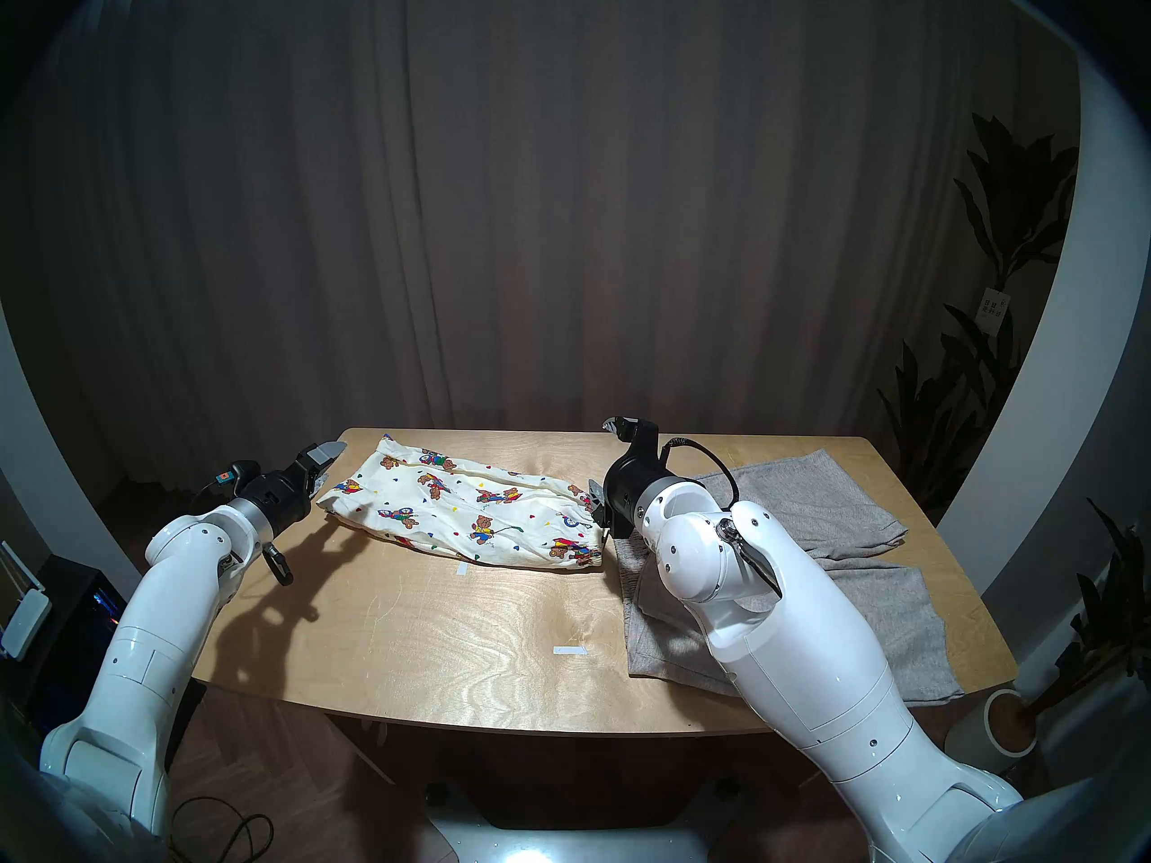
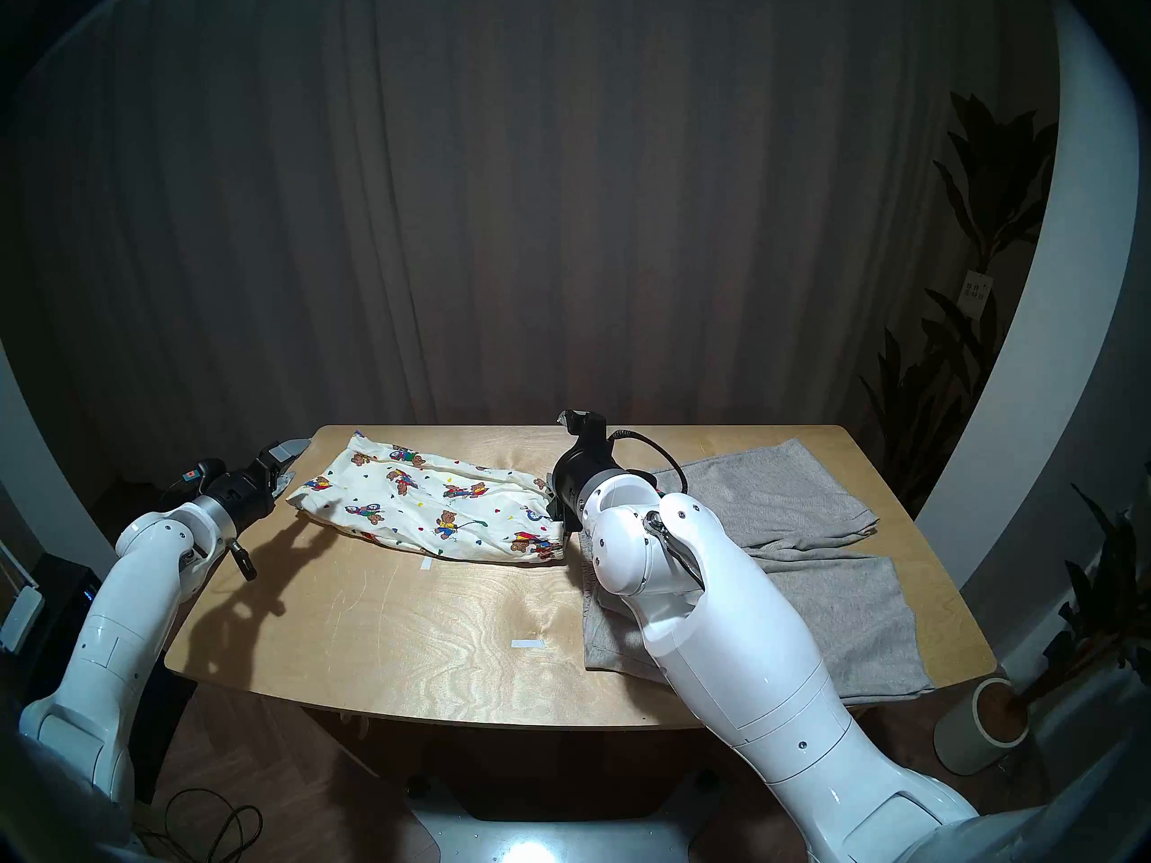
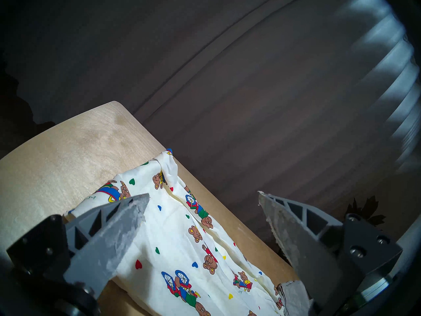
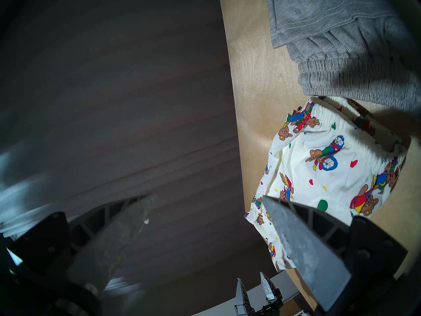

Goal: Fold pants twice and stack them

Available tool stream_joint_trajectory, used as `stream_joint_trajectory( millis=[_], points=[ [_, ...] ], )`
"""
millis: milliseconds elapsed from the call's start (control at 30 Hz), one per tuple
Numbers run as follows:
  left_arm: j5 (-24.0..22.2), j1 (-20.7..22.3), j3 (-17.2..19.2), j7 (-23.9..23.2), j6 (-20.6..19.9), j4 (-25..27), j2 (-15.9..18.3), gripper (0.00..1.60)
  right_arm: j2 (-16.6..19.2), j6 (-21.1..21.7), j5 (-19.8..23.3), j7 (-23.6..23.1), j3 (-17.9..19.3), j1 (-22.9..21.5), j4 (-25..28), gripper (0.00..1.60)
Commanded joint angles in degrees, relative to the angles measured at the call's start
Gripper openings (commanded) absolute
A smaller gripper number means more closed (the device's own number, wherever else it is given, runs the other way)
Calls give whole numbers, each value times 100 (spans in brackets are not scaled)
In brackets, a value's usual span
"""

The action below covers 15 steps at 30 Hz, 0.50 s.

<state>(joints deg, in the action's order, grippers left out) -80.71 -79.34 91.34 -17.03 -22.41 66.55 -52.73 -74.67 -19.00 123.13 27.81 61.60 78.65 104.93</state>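
Dark curtains hang behind our wooden table (image 1: 436, 644). At its far left lie the teddy-bear shorts (image 1: 473, 510), folded lengthwise once by the look of it; the grey shorts (image 1: 828, 569) sprawl unfolded just right of them. Our left gripper (image 3: 202, 208) and right gripper (image 4: 208, 208) flank the printed pair, both wide apart, empty. Second fold, grey pair and stacking remain. No readable writing.

left pincer (image 3: 202, 208) open, nearly level | right pincer (image 4: 208, 206) open, nearly level
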Motion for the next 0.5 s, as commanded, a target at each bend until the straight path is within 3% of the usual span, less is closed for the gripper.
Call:
stream_joint_trajectory(
  millis=[0, 467],
  points=[
    [-106, -276, 243, 486, 189, 563, -74, 160, 12, 16, -1, -49, 28, -17, 240, 160],
    [-352, -905, 722, 2159, 548, 1520, -419, 160, 120, 12, 92, -65, 83, 36, 415, 160]
  ],
)
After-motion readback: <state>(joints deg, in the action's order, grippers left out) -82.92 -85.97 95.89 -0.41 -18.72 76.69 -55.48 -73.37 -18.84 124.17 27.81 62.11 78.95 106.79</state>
